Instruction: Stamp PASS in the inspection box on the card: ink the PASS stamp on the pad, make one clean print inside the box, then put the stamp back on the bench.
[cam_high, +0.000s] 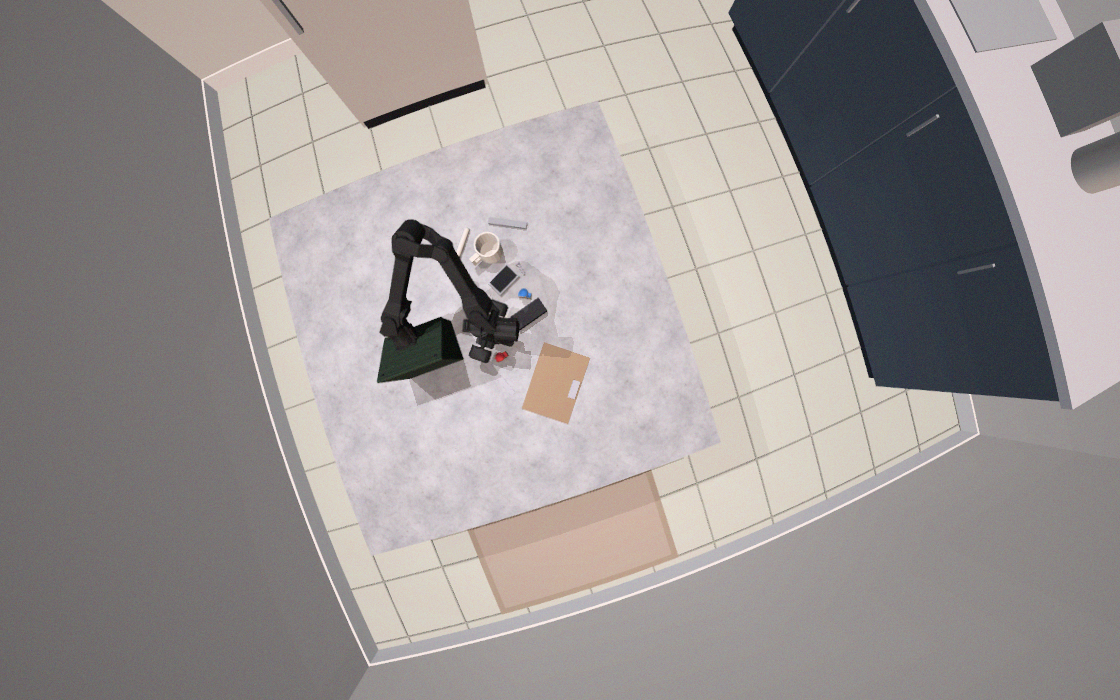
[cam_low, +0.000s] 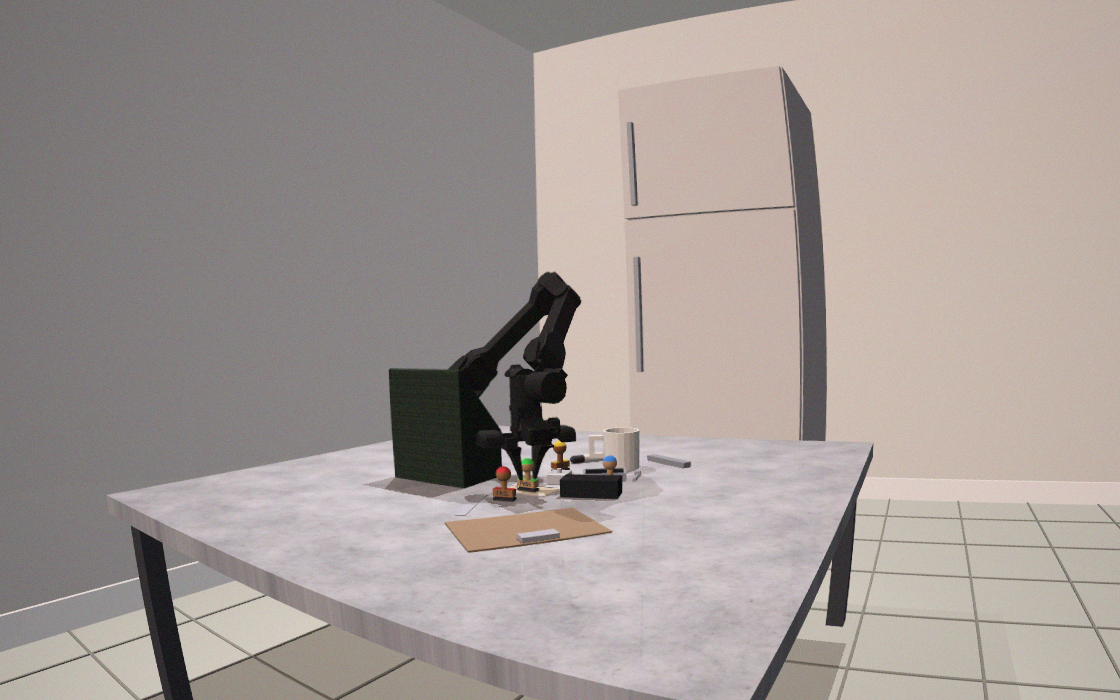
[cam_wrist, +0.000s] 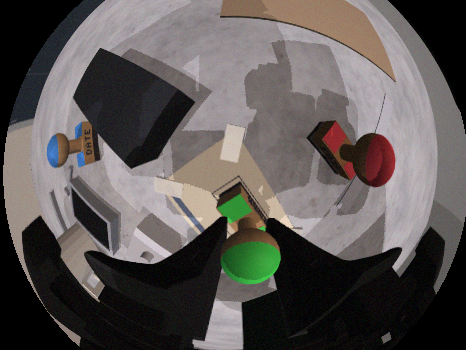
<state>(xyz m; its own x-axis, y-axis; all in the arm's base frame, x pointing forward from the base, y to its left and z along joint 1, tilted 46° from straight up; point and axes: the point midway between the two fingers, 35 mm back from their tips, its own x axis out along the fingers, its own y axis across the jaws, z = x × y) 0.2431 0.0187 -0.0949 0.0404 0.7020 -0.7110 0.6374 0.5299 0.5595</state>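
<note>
One black parallel-jaw gripper (cam_wrist: 248, 242) is clamped on the green-knobbed wooden stamp (cam_wrist: 249, 260). Collision with the near red-knobbed stamp (cam_wrist: 362, 157) is risked, judged by proximity, during lifting.

white mug (cam_low: 621, 446), red-knobbed stamp (cam_wrist: 362, 157), fridge (cam_low: 714, 255), dark cabinets (cam_high: 900, 198)

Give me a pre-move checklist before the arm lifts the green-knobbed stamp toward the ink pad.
1. Pincer shut on the green-knobbed stamp: ok.
2. Stamp reads PASS: cannot tell, label too small.
3. Stamp upright in the grip: ok.
4. Red-knobbed stamp apart from the fingers: ok.
5. Black ink pad unobstructed: ok; the blue-knobbed stamp stands beside it.
6. Card flat on the table, box unmarked: cannot tell.
</note>
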